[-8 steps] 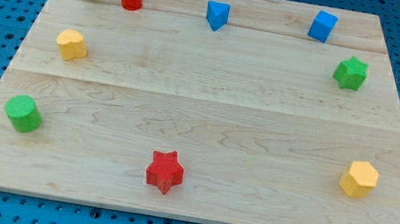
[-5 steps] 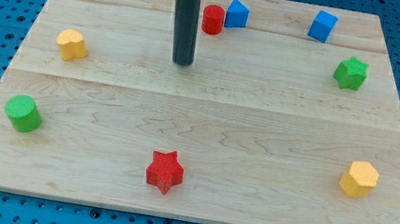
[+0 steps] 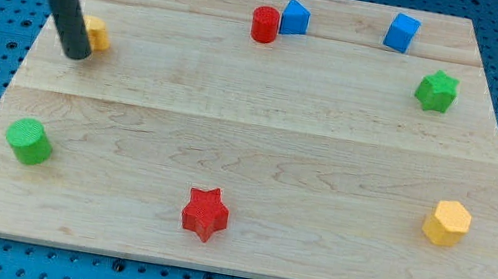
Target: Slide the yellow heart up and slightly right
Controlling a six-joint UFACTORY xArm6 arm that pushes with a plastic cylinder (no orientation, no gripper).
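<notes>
Yellow heart (image 3: 97, 33) sits just up and to the view's right of my tip (image 3: 74, 56), its left part hidden behind the rod, so I cannot tell whether they touch. The rod has no pincer and holds nothing; it only pushes. The push appears to be in hand, with my tip at the heart's lower-left side, which suits a shove up and slightly right. The next move calls for a short stroke that way, kept centred so the heart does not slip sideways. Far to my tip's right lie the red cylinder (image 3: 265, 24) and blue block (image 3: 296, 17); the green cylinder (image 3: 29, 141) lies below.
</notes>
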